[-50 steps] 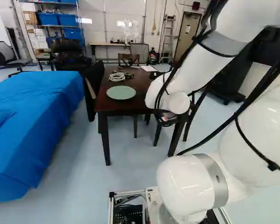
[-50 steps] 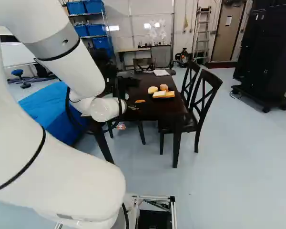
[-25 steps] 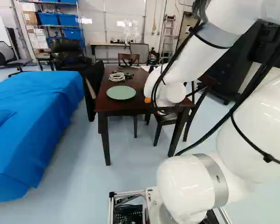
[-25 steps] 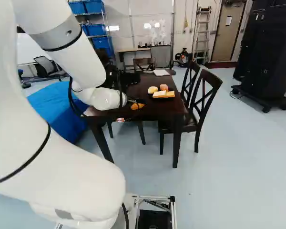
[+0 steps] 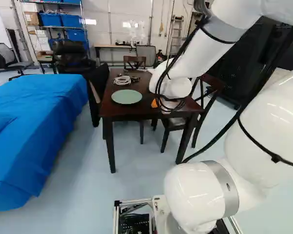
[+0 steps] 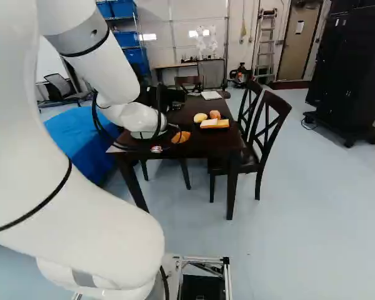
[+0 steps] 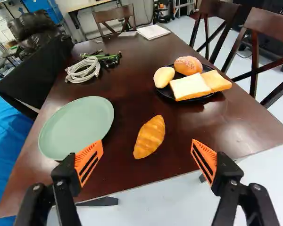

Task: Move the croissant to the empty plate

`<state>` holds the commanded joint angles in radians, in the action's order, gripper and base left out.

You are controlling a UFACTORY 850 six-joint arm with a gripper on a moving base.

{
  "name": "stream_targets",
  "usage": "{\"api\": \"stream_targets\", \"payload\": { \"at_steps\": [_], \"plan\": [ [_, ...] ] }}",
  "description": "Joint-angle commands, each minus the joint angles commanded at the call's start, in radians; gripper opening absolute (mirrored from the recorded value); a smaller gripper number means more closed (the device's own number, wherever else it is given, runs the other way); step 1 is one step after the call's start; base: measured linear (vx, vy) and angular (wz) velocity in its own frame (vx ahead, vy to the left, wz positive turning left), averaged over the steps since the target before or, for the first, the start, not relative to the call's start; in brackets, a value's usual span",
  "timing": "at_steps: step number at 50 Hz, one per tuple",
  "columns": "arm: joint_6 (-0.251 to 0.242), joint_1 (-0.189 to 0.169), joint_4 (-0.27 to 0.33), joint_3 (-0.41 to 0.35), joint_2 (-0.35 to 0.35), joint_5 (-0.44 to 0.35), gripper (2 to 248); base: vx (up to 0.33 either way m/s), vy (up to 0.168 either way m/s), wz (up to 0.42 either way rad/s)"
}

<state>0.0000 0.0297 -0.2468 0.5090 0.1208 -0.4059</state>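
Croissant point(image 7: 150, 136) on the table point(image 7: 179, 136), lying ahead of the gripper point(image 7: 147, 142), roughly midway between the lines of its two fingers and touching neither. The gripper is open, its orange pads point(image 7: 88, 161) spread wide with nothing gripped. The green plate point(image 7: 76, 126) is bare, ahead of the left finger and just beside the croissant, not touching it. Farther ahead, toward the right finger's side, a black plate point(image 7: 166, 93) carries bread point(image 7: 189, 88) and buns point(image 7: 187, 65). Beyond the green plate sits a coiled cable point(image 7: 83, 69).
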Motion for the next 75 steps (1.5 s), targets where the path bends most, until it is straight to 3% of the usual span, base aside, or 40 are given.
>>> {"api": "stream_targets", "payload": {
  "at_steps": [19,49,75],
  "plan": [
    [0.000,-0.001,-0.041,0.081,-0.036,0.082,247,0.000,0.000,0.000],
    [0.000,-0.004,-0.087,0.206,-0.161,0.204,247,0.000,0.000,0.000],
    [0.000,-0.031,-0.102,0.302,-0.251,0.327,247,0.000,0.000,0.000]
  ]
}}
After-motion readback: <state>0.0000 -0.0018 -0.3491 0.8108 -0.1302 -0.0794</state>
